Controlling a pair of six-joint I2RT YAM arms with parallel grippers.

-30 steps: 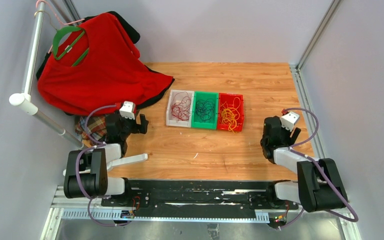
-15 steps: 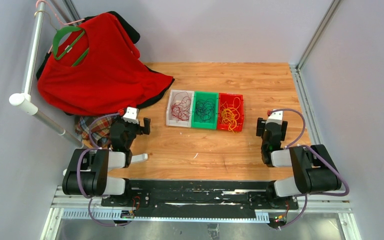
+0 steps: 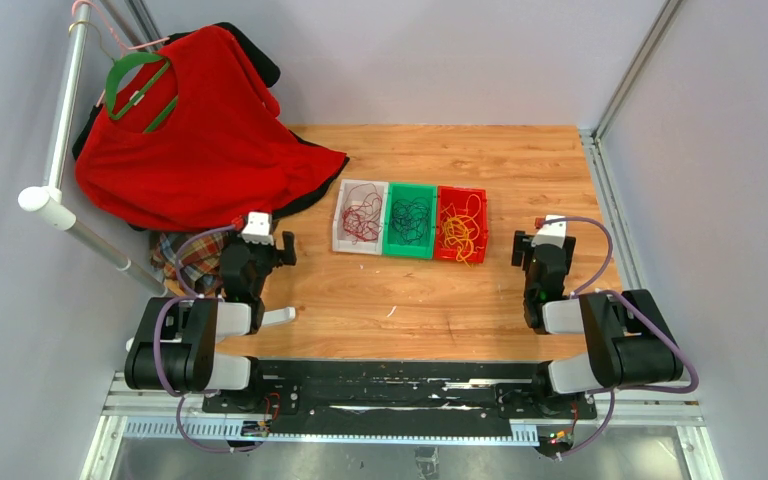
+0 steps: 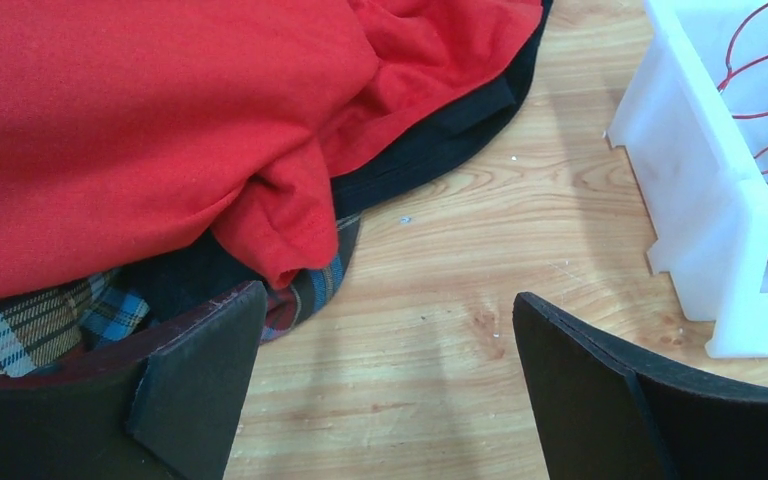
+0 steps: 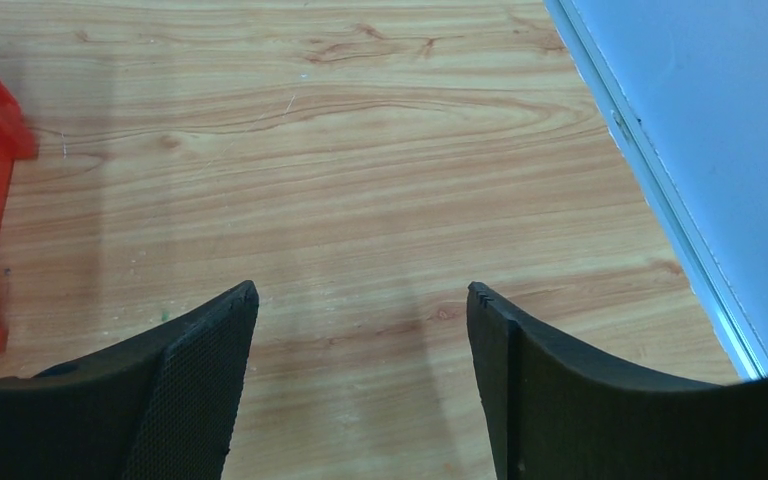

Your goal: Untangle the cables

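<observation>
Top external view: cables (image 3: pixel 410 222) in bins (image 3: pixel 408 254), right of left gripper (image 4: pixel 385 300), left of right gripper (image 5: pixel 363 290); both spread wide, empty.

Cables sorted by colour, three separate curly bundles, one per bin, bins side by side mid-table (image 3: pixel 440 300). Dark red wires (image 3: pixel 361 222): loose tangled coil in the white bin (image 3: pixel 338 228), leftmost; the left wrist view shows thin red loops against the white floor. Dark green-black wires (image 3: pixel 410 222): snarled coil in the green bin (image 3: pixel 412 187), middle. Yellow-orange wires (image 3: pixel 458 232): messy pile in the red bin (image 3: pixel 463 191), rightmost, a strand reaching its near right rim. Can't tell individual strands apart within a bundle.
</observation>
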